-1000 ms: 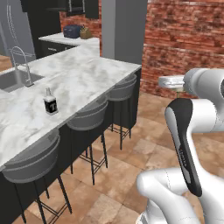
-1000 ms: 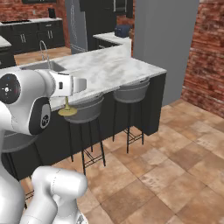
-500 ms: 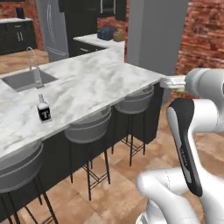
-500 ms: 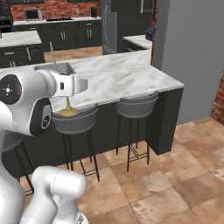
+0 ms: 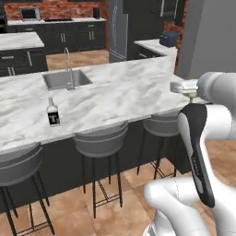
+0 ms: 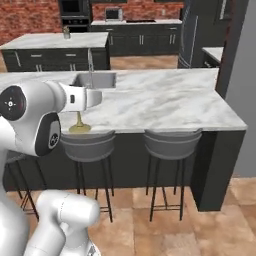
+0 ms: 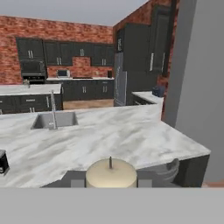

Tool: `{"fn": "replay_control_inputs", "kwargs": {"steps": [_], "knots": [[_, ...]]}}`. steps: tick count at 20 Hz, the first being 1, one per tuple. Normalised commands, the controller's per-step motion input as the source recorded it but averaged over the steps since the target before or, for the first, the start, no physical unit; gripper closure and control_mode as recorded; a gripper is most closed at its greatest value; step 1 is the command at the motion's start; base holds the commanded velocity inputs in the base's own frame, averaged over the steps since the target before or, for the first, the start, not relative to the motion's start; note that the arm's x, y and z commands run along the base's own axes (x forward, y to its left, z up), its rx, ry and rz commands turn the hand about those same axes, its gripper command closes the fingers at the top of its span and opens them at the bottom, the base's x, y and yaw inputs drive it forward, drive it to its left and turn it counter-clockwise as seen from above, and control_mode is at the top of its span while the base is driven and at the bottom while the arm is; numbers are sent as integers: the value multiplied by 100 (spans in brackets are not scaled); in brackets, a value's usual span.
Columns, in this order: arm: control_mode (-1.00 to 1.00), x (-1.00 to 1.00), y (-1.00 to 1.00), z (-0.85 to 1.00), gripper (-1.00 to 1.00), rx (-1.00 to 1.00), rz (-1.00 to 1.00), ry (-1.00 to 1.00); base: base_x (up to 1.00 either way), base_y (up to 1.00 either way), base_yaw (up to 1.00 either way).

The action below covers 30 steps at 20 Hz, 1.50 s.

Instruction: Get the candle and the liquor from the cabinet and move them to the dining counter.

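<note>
Room: kitchen with red brick walls, dark cupboards, terracotta tile floor.
Dining counter [image 5: 138,87]: long white grey-veined marble top on a dark base; steel sink [image 5: 67,79] with faucet [image 5: 67,67] inset; grey stools [image 6: 172,145] tucked under the near edge.
Liquor [image 5: 53,113]: clear bottle with black label, upright on the counter, near the front edge, in front of the sink; well apart from the gripper.
Candle [image 7: 110,173]: cream stub with dark wick, seen from above in the hand view, directly between the fingers; golden base [image 6: 79,128] hangs below the hand, beside the counter's near edge.
Gripper [image 7: 110,183]: narrowly parted, clamped on the candle, carried in the air in front of the counter.
</note>
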Motion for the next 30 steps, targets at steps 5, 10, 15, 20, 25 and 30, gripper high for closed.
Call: {"fn": "replay_control_inputs", "kwargs": {"steps": [5,10,15,20,25,30], "knots": [[100,0,0,0,100,0,0,0,74,-56,67],[100,0,0,0,100,0,0,0,87,-30,60],[100,0,0,0,100,0,0,0,95,-9,13],[100,0,0,0,100,0,0,0,54,-54,-8],[100,0,0,0,100,0,0,0,31,-53,-28],[100,0,0,0,100,0,0,0,25,-18,-45]]}}
